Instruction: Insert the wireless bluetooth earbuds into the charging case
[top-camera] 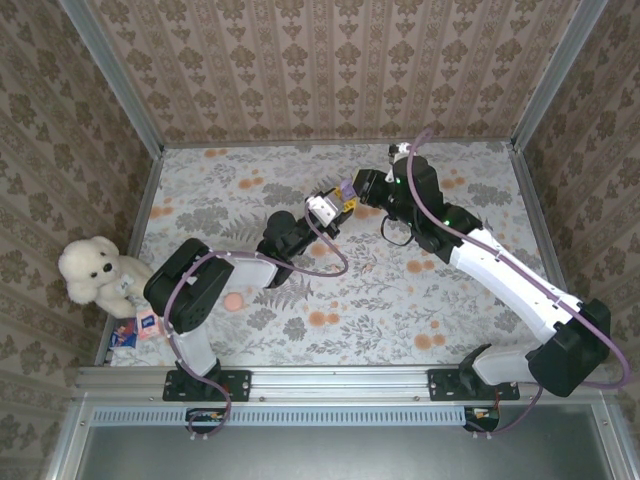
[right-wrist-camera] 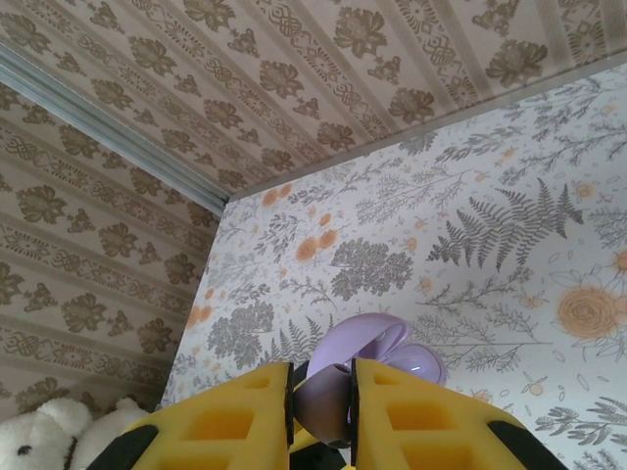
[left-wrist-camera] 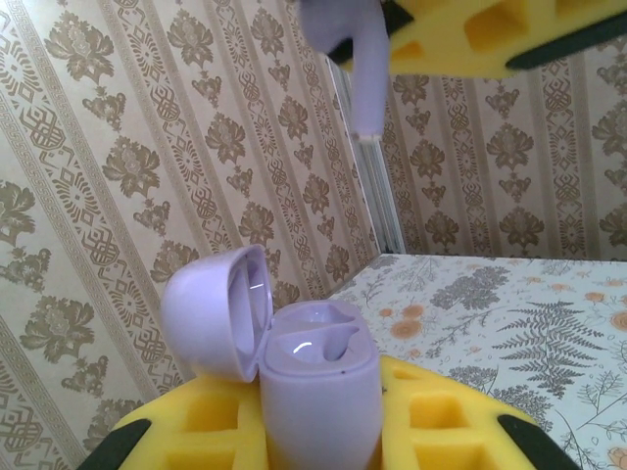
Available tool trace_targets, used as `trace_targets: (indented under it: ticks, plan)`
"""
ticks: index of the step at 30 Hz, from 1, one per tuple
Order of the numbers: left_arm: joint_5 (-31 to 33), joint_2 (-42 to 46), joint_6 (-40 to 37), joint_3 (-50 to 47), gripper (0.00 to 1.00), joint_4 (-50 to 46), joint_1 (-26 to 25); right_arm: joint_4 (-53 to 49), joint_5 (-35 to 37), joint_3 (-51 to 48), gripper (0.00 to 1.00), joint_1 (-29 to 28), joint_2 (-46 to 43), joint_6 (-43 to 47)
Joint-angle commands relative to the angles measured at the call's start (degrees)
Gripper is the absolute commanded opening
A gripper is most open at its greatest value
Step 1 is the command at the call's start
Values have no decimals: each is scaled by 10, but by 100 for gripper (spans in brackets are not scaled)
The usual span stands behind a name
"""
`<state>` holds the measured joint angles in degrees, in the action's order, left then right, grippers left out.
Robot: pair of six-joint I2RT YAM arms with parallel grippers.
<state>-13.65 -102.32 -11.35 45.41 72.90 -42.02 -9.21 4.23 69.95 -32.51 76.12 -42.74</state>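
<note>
Firmly, right gripper point(right-wrist-camera: 321, 411) pinches earbud point(left-wrist-camera: 361, 78) (open case point(left-wrist-camera: 318, 392) nearby).

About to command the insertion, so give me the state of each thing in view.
charging case: lid open
earbud: apart from the case, stem toward it, not yet inserted
left gripper: shut on charging case
right gripper: shut on earbud
plush toy: sitting by left wall

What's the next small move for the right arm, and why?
Probably ease the right gripper down: it holds the earbud stem-down above the open charging case in the left gripper, not yet touching. The stem looks slightly off the socket, so correct sideways while descending.
</note>
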Motion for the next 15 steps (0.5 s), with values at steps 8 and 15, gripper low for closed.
trace_targets:
  ticks: [8, 15]
  plan:
    - [-6, 26, 21, 18, 0, 23, -3, 33, -25, -10, 22, 3, 19, -22]
    - [-6, 32, 23, 16, 0, 22, -3, 39, -30, -12, 22, 3, 32, -28]
